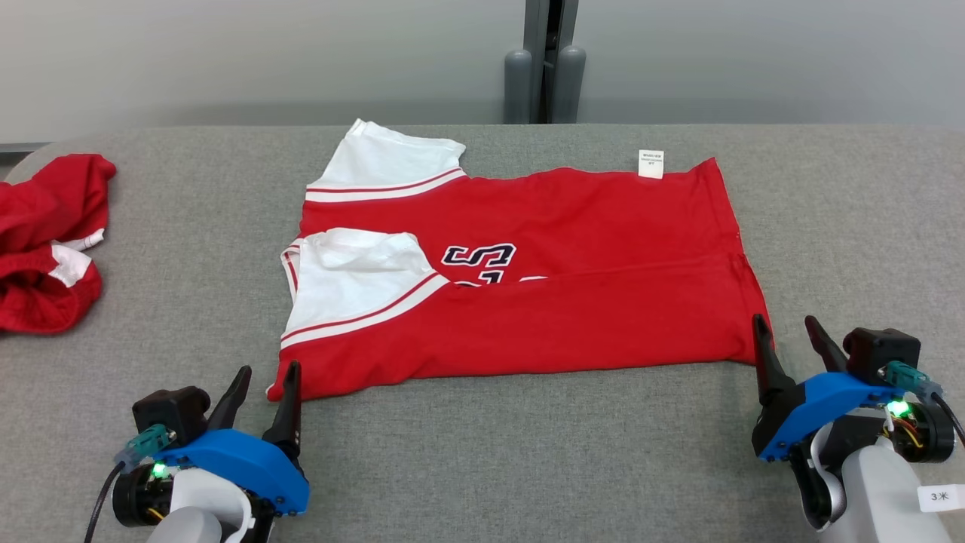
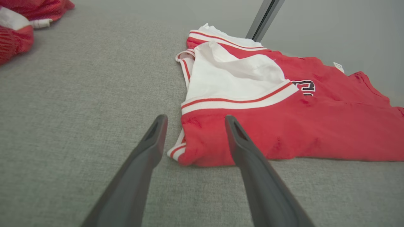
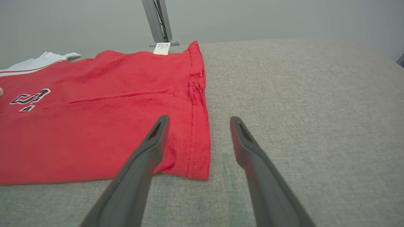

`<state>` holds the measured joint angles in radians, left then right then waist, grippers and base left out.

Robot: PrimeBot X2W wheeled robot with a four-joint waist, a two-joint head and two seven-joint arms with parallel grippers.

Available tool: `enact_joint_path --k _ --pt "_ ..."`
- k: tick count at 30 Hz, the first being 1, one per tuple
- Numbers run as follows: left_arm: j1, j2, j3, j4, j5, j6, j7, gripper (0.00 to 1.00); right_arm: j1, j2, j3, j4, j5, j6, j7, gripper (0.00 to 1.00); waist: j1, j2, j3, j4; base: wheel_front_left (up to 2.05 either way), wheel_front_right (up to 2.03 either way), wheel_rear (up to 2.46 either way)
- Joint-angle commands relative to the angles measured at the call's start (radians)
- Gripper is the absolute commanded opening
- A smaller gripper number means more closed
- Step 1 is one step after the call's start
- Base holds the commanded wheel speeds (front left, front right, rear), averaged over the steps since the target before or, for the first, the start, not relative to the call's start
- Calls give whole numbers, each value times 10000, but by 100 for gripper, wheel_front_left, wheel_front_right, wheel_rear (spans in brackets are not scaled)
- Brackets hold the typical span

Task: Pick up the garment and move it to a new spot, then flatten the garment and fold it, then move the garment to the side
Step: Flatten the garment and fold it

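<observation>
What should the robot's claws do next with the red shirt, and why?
Probably close on the near corners to adjust the folded near part. The left claw and right claw stand open at the red shirt's near corners, gripping nothing. The near part already lies folded over the number, while the far side with the white tag lies flat, so the near folded edge, where both claws stand, seems next.

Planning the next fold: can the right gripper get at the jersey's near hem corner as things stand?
Likely yes: the right gripper is open beside that corner of the jersey; nothing covers it.
</observation>
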<state>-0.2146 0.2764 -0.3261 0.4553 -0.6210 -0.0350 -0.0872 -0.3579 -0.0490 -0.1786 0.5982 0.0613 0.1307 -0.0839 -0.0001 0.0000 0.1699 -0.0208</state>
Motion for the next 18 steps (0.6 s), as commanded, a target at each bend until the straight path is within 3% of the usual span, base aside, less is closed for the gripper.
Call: enact_joint_path --k 1,13,14,15,17,18 --pt "46 -33 93 -77 -134 46 89 100 177 -27 -2 -142 89 1 71 100 1 0 19 0 0 0 0" --pt "-96 -404 440 276 -1334 232 1389 100 772 -27 240 -1849 345 1 1108 100 1 0 433 -208 0 0 0" --pt "-116 -417 407 302 -1342 200 1420 95 781 -27 235 -1871 342 1 1181 100 1 0 459 -215 0 0 0" --pt "-128 -445 417 310 -1409 172 1419 57 782 -27 227 -1871 378 1 1250 100 1 0 482 -217 0 0 0" --pt "-153 -485 411 309 -1440 123 1393 5 756 -27 202 -1810 357 1 1350 100 1 0 518 -202 0 0 0" --pt "-177 -479 397 291 -1428 97 1345 0 746 -27 188 -1748 360 1 1401 100 1 0 525 -185 0 0 0"
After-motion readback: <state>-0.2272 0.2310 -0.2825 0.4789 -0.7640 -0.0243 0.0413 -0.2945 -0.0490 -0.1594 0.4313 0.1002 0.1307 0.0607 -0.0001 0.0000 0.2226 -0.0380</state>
